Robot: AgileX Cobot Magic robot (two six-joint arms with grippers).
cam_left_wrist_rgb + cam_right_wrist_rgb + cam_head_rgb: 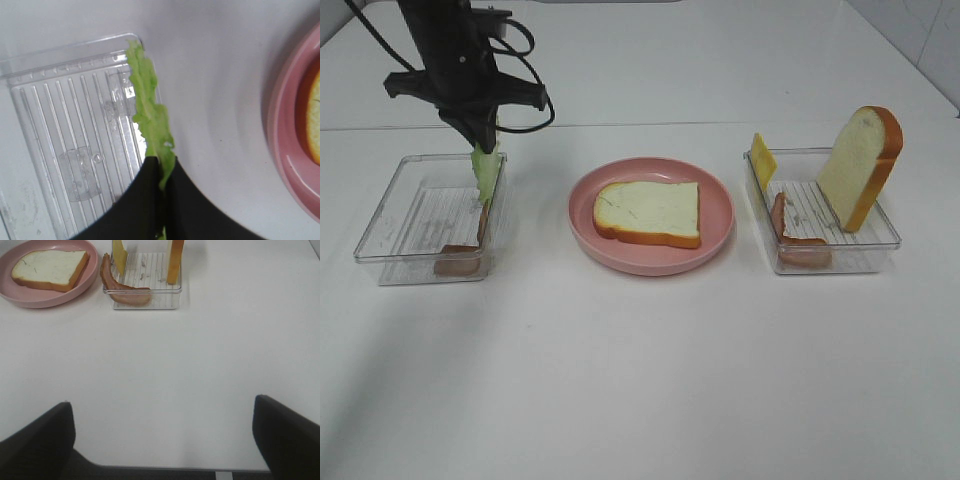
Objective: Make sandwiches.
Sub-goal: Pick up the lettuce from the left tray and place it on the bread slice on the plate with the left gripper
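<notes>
The lettuce leaf [486,172] dangles over the left tray's [420,268] right wall, pinched at its top by the left jaws. It's a thin hold, and it could slip when swung toward the bread slice [648,212] on the plate [720,235]. Right jaws wide, empty.

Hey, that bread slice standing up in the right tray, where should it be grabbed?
Pinch the bread slice near its rounded top crust, coming down from above with jaws across its flat faces. It stands on edge, rising well above the rim of the clear tray.
</notes>
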